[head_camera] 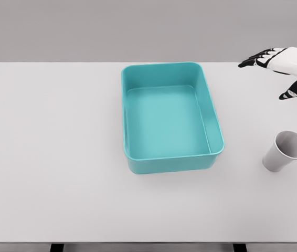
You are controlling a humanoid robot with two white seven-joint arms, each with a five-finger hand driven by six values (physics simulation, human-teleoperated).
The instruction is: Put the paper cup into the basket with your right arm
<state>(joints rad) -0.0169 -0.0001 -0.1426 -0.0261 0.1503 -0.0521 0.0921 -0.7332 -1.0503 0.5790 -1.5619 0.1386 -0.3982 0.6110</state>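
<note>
A white paper cup (285,151) stands upright on the white table near the right edge, its open mouth facing up. The teal basket (215,124) sits in the middle of the table, to the cup's left, with nothing inside. My right hand (274,71) hovers at the upper right, above and behind the cup, fingers spread and pointing left, holding nothing. It is well apart from the cup. The left arm does not show.
The white table (54,157) spans the whole view, with its front edge at the bottom. A plain grey wall lies behind it.
</note>
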